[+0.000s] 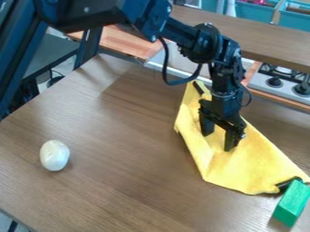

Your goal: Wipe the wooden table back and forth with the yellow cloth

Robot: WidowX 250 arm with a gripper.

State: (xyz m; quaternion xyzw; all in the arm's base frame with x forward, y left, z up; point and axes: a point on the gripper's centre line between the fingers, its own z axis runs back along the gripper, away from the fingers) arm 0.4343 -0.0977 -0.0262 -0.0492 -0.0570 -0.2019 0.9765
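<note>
The black gripper (218,139) hangs over the upper part of a yellow cloth (245,168), its two fingers apart with yellow fabric visible between them. Whether the fingertips touch the cloth I cannot tell. The cloth lies creased and slanting across the right half of the table, with a dark piece at its upper end and another at its lower right corner. Beside that lower corner is a green block (292,203). A white egg-shaped object (54,155) rests far off on the left side of the table.
The brown wooden tabletop (127,149) ends at a slanting left edge. Behind it are a stove with knobs (281,82), a raised brown shelf (266,34) and teal bins (251,13). The arm spans the top from the upper left, and a dark frame stands at the left.
</note>
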